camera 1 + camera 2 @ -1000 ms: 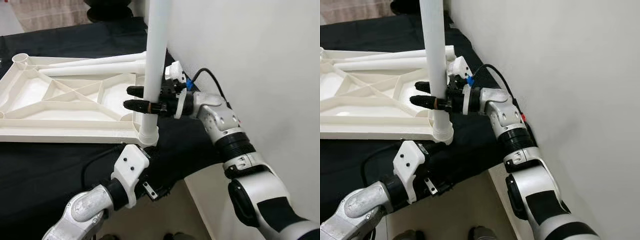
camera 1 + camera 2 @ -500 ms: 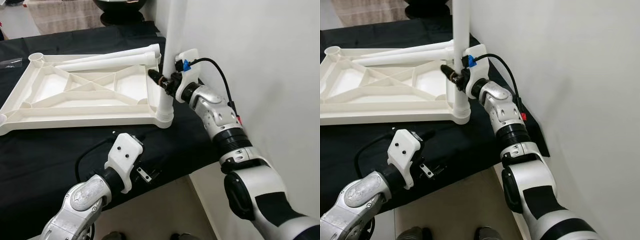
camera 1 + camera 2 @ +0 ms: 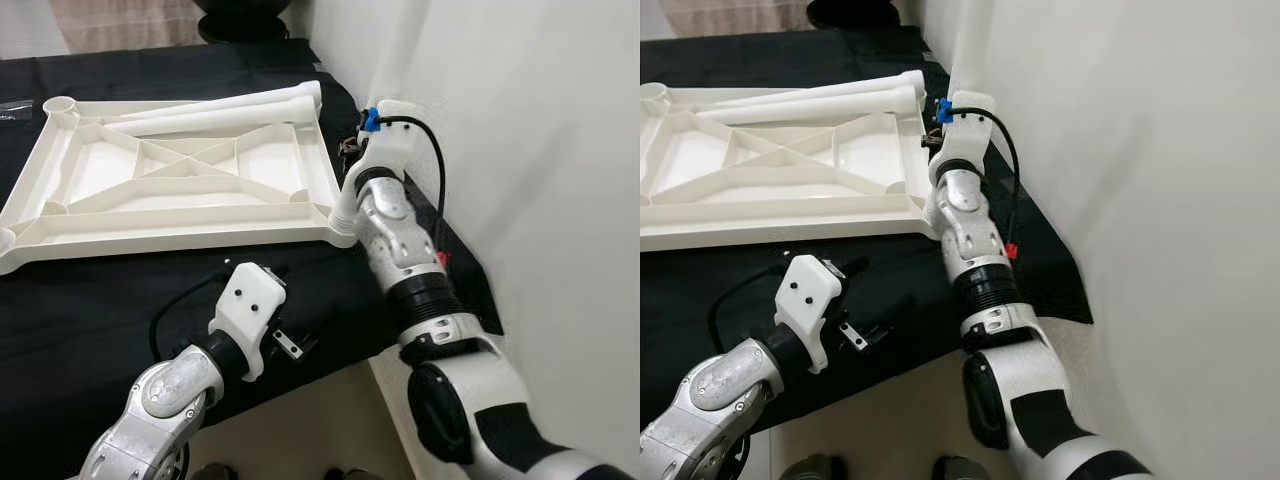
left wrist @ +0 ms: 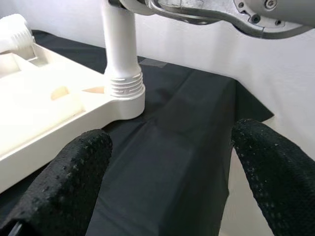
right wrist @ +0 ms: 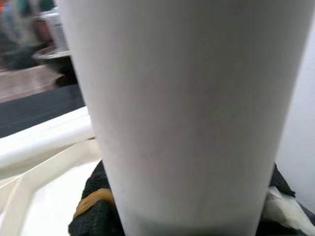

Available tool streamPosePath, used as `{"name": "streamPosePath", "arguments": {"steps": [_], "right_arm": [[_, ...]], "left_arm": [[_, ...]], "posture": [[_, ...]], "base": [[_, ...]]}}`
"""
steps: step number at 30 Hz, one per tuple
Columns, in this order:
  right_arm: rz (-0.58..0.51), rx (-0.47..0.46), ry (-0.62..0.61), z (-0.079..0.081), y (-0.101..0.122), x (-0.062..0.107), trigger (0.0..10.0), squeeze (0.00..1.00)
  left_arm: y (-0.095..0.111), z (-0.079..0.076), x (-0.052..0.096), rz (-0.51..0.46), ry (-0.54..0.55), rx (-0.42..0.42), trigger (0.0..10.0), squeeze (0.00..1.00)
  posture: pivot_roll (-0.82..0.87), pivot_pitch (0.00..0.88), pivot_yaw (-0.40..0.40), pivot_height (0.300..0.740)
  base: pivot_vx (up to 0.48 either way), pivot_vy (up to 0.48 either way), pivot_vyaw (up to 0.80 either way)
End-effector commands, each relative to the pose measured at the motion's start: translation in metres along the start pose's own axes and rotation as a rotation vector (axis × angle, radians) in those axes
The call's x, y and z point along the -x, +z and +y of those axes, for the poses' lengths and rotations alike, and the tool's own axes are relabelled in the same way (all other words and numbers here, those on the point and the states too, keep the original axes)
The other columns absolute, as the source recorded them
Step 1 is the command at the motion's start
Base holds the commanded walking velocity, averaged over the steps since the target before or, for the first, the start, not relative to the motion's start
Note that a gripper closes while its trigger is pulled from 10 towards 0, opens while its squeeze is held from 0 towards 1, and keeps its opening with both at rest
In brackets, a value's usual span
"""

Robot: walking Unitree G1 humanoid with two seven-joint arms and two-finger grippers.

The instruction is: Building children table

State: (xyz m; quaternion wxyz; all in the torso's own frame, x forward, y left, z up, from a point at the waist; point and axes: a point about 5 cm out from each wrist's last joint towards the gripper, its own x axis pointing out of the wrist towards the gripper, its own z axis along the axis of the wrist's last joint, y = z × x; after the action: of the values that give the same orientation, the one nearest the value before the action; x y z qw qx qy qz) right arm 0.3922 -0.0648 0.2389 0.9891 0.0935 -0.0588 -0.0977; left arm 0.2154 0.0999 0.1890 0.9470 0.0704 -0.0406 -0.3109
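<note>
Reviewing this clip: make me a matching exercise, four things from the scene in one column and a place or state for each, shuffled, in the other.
Things:
1. upright leg
2. spare legs
3. left pincer
4. tabletop

Places or states:
A. lying along the tabletop's far edge
B. open, low over the black cloth
C. underside up on the cloth
D. standing in the near right corner socket, right pincer around it

Pairs: 1-D, 2-A, 3-B, 4-C

No readable text, label, brand, number or sign anywhere in these views.
</note>
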Motion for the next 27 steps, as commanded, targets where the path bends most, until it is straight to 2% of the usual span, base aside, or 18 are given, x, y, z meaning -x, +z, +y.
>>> {"name": "streamPosePath", "arguments": {"steps": [1, 2, 8, 10, 12, 15, 17, 23, 24, 25, 27], "right_arm": [[0.235, -0.007, -0.283, -0.028, -0.050, 0.009, 10.0, 0.00], [0.249, 0.017, -0.365, -0.026, -0.050, 0.013, 10.0, 0.00], [0.257, 0.032, -0.420, -0.021, -0.051, 0.016, 10.0, 0.00], [0.257, 0.029, -0.404, -0.016, -0.051, 0.017, 10.0, 0.00], [0.249, 0.015, -0.314, -0.008, -0.049, 0.017, 10.0, 0.00], [0.240, -0.007, -0.265, -0.004, -0.046, 0.016, 10.0, 0.00], [0.224, 0.020, -0.216, -0.003, -0.041, 0.014, 10.0, 0.00], [0.220, 0.038, -0.195, -0.002, -0.039, 0.013, 10.0, 0.00], [0.213, 0.049, -0.197, -0.002, -0.039, 0.013, 10.0, 0.56], [0.203, 0.057, -0.188, -0.002, -0.039, 0.013, 10.0, 1.00], [0.203, 0.055, -0.173, -0.002, -0.039, 0.013, 10.0, 1.00]], "left_arm": [[-0.001, -0.002, -0.002, -0.001, -0.001, 0.006, 10.0, 0.00], [-0.001, -0.002, -0.002, -0.003, 0.001, 0.006, 10.0, 0.00], [-0.001, -0.002, -0.003, -0.007, 0.003, 0.007, 10.0, 0.00], [0.000, -0.001, -0.003, -0.008, 0.003, 0.007, 10.0, 0.00], [0.000, -0.001, -0.003, -0.007, 0.005, 0.007, 10.0, 0.00], [-0.002, -0.001, -0.003, 0.001, 0.007, 0.016, 10.0, 0.00], [-0.005, -0.001, -0.002, 0.021, 0.006, 0.027, 10.0, 0.00], [-0.008, -0.001, -0.002, 0.035, 0.009, 0.029, 10.0, 0.00], [-0.008, -0.001, -0.002, 0.033, 0.009, 0.025, 10.0, 0.00], [-0.008, -0.001, -0.002, 0.032, 0.012, 0.022, 10.0, 0.00], [-0.008, 0.000, -0.002, 0.031, 0.013, 0.020, 10.0, 0.00]], "posture": [[0.07, 0.190, -0.080, 0.740], [0.07, 0.192, -0.081, 0.740], [0.07, 0.192, -0.081, 0.740], [0.07, 0.190, -0.081, 0.740], [0.07, 0.189, -0.081, 0.740], [0.06, 0.188, -0.081, 0.740], [0.06, 0.187, -0.080, 0.740], [0.06, 0.187, -0.080, 0.740], [0.06, 0.185, -0.078, 0.740], [0.06, 0.183, -0.080, 0.740], [0.06, 0.183, -0.080, 0.740]], "base": [[0.000, 0.000, 0.00], [0.000, 0.000, 0.00], [0.000, 0.000, 0.00], [0.000, 0.000, 0.00], [0.000, 0.000, 0.00], [0.000, 0.000, 0.00], [0.000, 0.000, 0.00], [0.000, 0.000, 0.00], [0.000, 0.000, 0.00], [0.000, 0.000, 0.00], [0.000, 0.000, 0.00]]}}
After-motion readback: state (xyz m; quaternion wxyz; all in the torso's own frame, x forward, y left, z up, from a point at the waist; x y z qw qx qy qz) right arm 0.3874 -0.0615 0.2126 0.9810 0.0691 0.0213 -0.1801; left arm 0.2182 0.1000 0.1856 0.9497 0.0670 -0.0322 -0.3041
